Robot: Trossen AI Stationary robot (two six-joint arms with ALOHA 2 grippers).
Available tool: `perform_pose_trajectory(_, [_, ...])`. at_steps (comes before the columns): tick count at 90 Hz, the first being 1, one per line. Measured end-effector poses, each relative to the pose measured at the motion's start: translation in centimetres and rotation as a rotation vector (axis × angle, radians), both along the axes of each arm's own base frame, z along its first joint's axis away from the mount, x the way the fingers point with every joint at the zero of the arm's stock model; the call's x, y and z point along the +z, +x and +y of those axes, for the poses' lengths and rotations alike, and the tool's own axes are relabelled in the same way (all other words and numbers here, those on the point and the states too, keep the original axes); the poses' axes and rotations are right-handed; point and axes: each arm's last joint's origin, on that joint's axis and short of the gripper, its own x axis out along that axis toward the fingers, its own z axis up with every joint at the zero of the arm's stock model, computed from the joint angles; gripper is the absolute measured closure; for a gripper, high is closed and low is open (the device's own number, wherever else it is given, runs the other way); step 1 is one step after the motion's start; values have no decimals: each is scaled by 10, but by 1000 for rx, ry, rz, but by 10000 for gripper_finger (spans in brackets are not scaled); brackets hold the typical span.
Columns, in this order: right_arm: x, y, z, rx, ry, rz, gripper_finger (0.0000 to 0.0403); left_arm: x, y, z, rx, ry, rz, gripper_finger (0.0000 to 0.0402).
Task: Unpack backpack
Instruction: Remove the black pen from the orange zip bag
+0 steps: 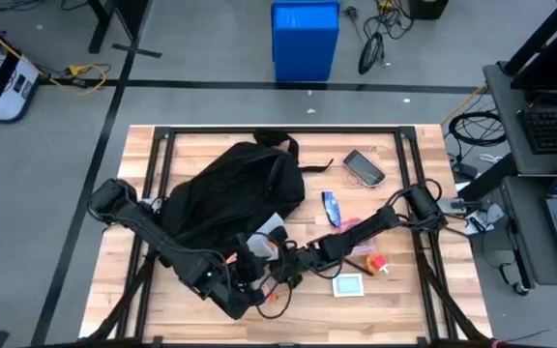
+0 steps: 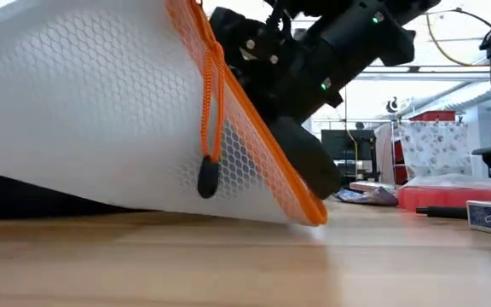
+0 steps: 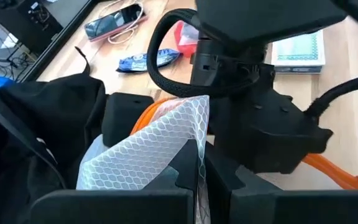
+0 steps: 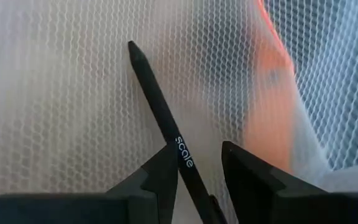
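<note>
The backpack lies slumped on the table's left-centre, its handle toward the far edge. Both arms meet at its near side, close to the front edge. The left gripper has its fingers pressed together on a fold of a white mesh pouch with an orange zip edge; the pouch is out of the backpack. The right gripper reaches into the same pouch, fingers slightly spread with a black pen marked "scale" between them; whether they actually pinch it I cannot tell. From table height the pouch fills most of the frame, tilted, with its orange pull cord hanging down. Elsewhere on the table, to the right of the backpack, are a phone, a blue wrapper, a red item and a small boxed card
</note>
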Motion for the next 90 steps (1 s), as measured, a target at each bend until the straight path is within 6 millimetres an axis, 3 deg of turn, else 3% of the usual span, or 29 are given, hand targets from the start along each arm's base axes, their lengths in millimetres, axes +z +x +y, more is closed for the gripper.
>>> perform_pose_trajectory(21, [-12, 0, -8, 17, 62, 85, 293, 0, 0, 1, -3, -3, 7, 402])
perform_pose_trajectory(51, [-13, 1, -20, -46, 199, 126, 296, 0, 2, 2, -1, -5, 9, 402])
perform_pose_trajectory(78, [-14, 1, -19, -82, 266, 134, 386, 0, 1, 2, -3, -6, 11, 402])
perform_pose_trajectory(90, [-14, 0, -19, -86, 272, 135, 384, 0, 1, 2, -3, -5, 12, 402])
